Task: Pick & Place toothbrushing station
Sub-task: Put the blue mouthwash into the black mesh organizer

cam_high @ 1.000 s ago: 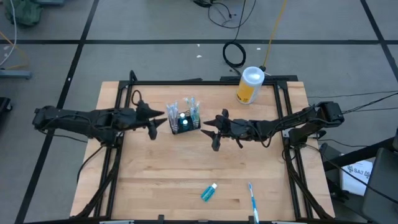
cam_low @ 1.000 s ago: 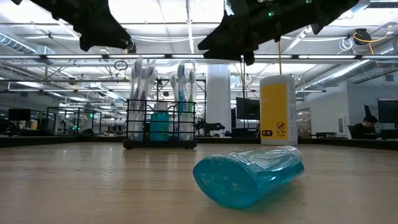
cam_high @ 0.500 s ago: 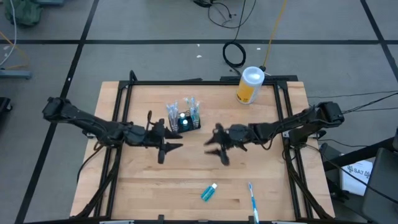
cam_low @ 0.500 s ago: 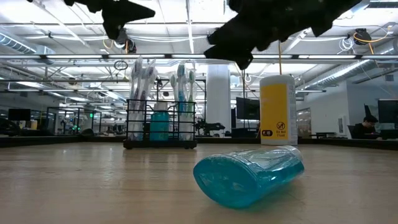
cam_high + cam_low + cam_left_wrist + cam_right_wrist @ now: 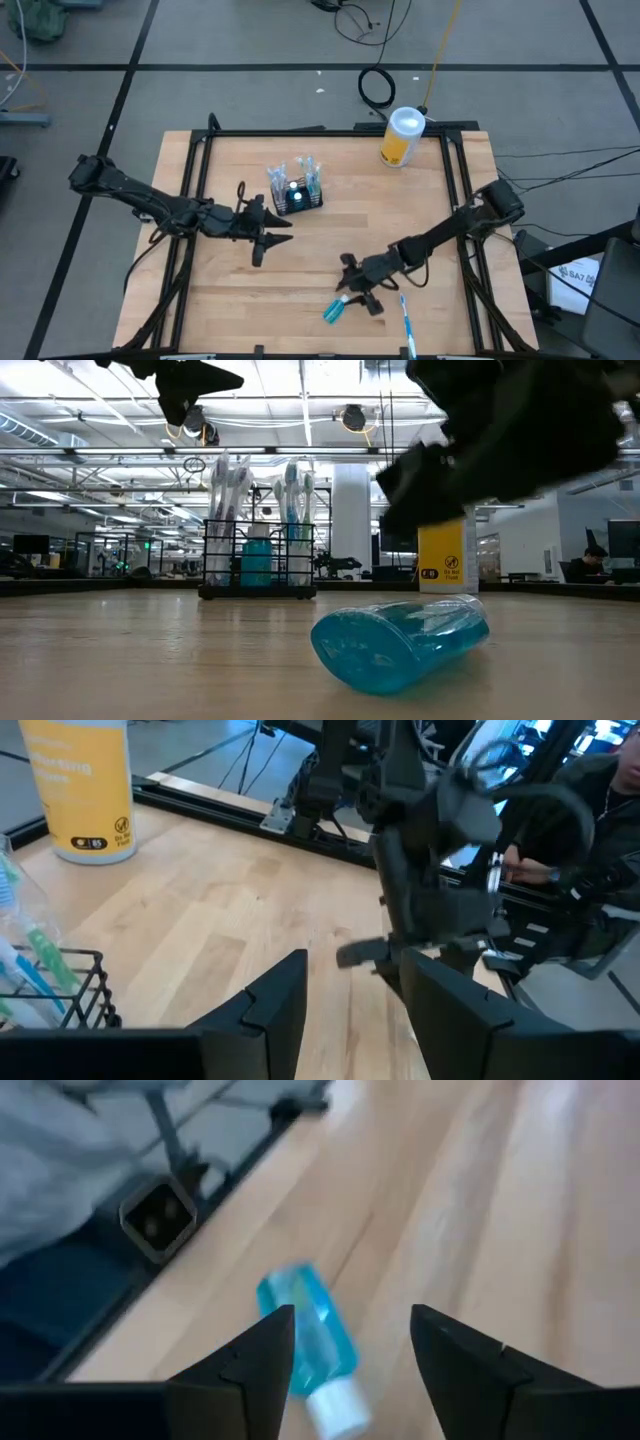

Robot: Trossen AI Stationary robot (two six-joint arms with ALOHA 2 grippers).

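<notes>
Caddy (image 5: 296, 197): small black wire-mesh rack, upright on the table's far middle, holding white-and-blue toothbrushes (image 5: 293, 485) standing upright and two teal tubes (image 5: 256, 563). Toothpaste tube (image 5: 335, 310): teal, white cap, lying flat near the front edge. Loose toothbrush (image 5: 406, 322): white-and-blue, lying flat just beside that tube.

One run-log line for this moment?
right gripper: open, over loose toothpaste tube | left gripper: open, empty, beside caddy | toothbrush: on table

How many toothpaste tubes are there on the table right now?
3 visible: one teal toothpaste tube lying near the front edge under the right gripper, two standing in the wire caddy. Others may hide behind the toothbrushes.
</notes>
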